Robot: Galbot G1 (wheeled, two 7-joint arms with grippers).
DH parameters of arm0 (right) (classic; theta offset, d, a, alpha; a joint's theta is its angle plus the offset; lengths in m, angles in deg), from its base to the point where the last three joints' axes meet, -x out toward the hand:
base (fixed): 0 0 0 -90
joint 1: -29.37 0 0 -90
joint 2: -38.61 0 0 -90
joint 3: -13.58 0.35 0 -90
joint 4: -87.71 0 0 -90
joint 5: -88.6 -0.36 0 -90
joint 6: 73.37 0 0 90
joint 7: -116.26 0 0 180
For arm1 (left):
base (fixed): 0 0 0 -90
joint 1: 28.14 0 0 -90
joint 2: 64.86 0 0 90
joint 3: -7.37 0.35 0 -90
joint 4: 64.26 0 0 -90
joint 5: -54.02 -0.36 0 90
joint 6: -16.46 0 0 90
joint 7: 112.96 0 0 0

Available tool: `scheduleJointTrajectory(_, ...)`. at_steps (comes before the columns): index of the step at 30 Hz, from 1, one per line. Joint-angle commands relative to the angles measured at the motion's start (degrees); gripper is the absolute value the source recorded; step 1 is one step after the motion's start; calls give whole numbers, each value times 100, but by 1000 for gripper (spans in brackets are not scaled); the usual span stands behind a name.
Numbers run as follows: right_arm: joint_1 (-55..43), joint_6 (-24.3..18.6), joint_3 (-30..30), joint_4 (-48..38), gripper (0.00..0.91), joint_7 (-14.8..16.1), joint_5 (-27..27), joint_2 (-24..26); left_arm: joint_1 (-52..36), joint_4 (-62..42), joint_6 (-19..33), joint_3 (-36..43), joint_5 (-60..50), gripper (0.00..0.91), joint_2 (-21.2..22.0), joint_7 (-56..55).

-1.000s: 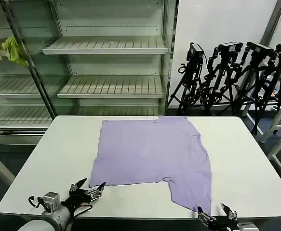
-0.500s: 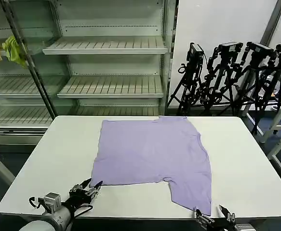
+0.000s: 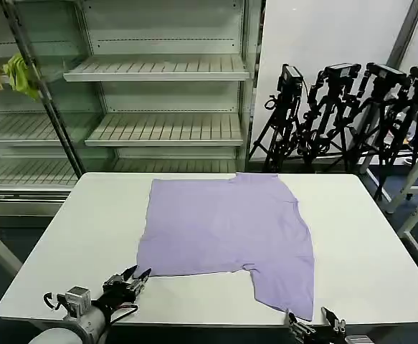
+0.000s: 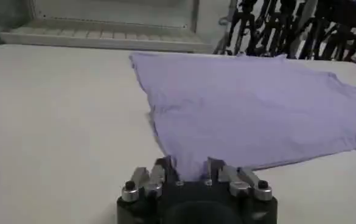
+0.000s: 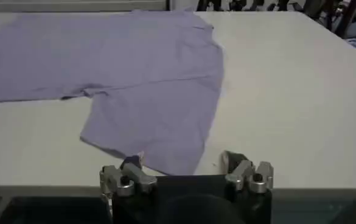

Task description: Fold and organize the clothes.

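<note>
Both grippers have black bodies, silver metal fingers (image 4: 142,181) with dark screws, and black cabling.

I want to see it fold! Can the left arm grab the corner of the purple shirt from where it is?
Probably yes. The left gripper sits low with open jaws right at the T-shirt's near corner, and only bare table lies around it.

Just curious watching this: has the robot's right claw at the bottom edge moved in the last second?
Yes. The right gripper has slid slightly toward the robot's left and lower in the head view, judged against the table's near edge. Its fingers are open, just off the T-shirt's near corner.
</note>
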Motion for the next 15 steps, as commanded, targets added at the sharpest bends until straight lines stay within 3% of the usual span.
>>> scheduleJointTrajectory(1,13,28,-22,-40,494,-22,-43,4,1,3,-7,1,0,242,3,2)
scheduleJointTrajectory(6,8,56,-56,-62,282,31,-7,-6,13,11,-7,-6,-26,161,4,18)
scheduleJointTrajectory(8,13,61,-54,-64,101,38,-1,-7,15,11,-6,-12,-31,101,6,24)
scheduleJointTrajectory(12,50,65,-51,-62,10,66,20,-12,22,14,-2,-24,-38,60,5,36)
scheduleJointTrajectory(15,72,62,-49,-59,0,79,48,-25,23,25,2,-32,-46,10,5,38)
